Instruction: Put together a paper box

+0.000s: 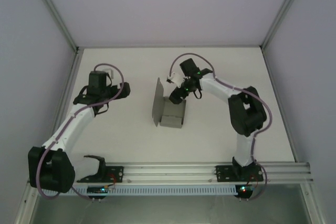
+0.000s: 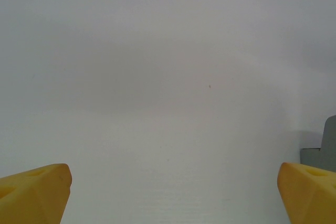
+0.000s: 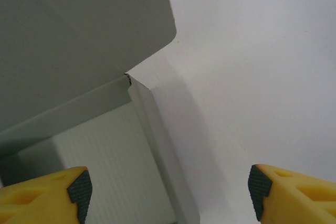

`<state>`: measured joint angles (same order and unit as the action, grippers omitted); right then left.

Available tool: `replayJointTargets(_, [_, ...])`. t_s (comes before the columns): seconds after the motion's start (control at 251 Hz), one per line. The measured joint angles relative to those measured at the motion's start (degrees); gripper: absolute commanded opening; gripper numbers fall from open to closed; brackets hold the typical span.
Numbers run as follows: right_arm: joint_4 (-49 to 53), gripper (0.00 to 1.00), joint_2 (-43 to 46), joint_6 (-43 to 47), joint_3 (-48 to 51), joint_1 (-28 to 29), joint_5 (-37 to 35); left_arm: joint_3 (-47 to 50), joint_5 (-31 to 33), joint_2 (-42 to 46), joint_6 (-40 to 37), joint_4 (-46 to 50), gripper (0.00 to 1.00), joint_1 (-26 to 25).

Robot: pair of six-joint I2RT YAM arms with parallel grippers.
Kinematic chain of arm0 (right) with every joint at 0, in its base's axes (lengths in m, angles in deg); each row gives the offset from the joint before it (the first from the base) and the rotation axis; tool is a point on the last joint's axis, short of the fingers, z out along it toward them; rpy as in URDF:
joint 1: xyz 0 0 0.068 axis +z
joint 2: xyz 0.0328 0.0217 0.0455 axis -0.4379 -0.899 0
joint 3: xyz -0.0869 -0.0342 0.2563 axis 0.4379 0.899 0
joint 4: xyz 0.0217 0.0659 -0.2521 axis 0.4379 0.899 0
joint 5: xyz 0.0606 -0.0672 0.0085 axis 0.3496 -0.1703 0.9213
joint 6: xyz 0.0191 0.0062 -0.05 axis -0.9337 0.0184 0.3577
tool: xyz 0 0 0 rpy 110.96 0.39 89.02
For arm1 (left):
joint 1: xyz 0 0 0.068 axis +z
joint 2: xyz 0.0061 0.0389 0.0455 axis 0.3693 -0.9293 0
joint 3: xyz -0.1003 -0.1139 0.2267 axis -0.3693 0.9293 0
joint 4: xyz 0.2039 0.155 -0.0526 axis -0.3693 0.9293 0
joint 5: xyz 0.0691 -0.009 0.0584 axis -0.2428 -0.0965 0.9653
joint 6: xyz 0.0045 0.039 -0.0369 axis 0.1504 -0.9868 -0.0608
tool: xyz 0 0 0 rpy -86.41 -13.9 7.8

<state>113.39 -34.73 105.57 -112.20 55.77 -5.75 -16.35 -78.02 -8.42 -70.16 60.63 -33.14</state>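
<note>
Right tool (image 3: 169, 188) is hanging wide open just above the paper box (image 3: 79, 51), one box wall lying between its fingers.

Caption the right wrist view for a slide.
Open right gripper above a side wall of the partly folded paper box, one flap raised, on the table.

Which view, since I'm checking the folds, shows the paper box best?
Top external: the whole paper box shows, tall flap upright. The right wrist view catches one corner close up; the left wrist, a grey sliver at its right edge.
</note>
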Motion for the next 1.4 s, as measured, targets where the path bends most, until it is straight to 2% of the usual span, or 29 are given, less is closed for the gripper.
replayJointTargets(0.223, [2.8, 0.64, -4.2, 3.0, -3.0, 0.4, -1.5, 0.2, -0.5, -0.2, 1.7, -0.3, 1.0, 0.0])
replayJointTargets(0.299, [3.6, 0.53, -6.4, 3.6, -5.1, 0.7, -2.5, 0.2, -0.7, -0.6, 1.7, -0.3, 0.99, 0.1])
replayJointTargets(0.423, [4.1, 0.2, -9.4, 3.1, -7.8, 1.2, -4.1, 0.2, -0.8, -1.2, 1.9, -0.2, 1.0, 0.1])
replayJointTargets(0.567, [1.7, 0.05, -8.9, -0.8, -6.4, 1.3, -6.1, 0.2, -0.8, -1.2, 2.1, -0.3, 1.0, 0.1])
replayJointTargets(0.686, [-3.9, 0.0, -4.1, -9.7, 0.6, 1.6, -14.7, 0.1, -0.8, -1.2, 3.1, -0.3, 0.99, 0.1])
replayJointTargets(0.838, [-5.4, 0.0, 5.2, -36.3, 10.2, 2.6, -33.2, -0.6, -1.3, -1.9, 4.5, -1.0, 1.0, 0.1])
replayJointTargets(0.942, [-5.7, 0.0, 11.6, -52.5, 18.4, 4.6, -42.1, -1.2, -4.1, -4.1, 5.3, -2.6, 1.0, 0.1])
replayJointTargets(1.054, [-4.2, 0.0, 13.3, -65.5, 22.4, 7.9, -48.9, -1.2, -10.1, -7.6, 5.3, -5.5, 0.96, -0.4])
replayJointTargets(1.133, [-4.3, 0.0, 13.3, -70.2, 23.3, 9.5, -52.0, -1.3, -15.3, -11.3, 5.5, -8.4, 0.87, -2.5])
replayJointTargets(1.285, [-7.6, 0.0, 13.6, -73.7, 24.6, 9.8, -54.8, -2.3, -27.3, -21.9, 7.1, -16.8, 0.62, -7.2])
replayJointTargets(1.401, [-11.5, 0.0, 14.1, -74.1, 27.6, 9.8, -55.1, -5.5, -36.3, -31.9, 10.2, -22.8, 0.58, -9.5])
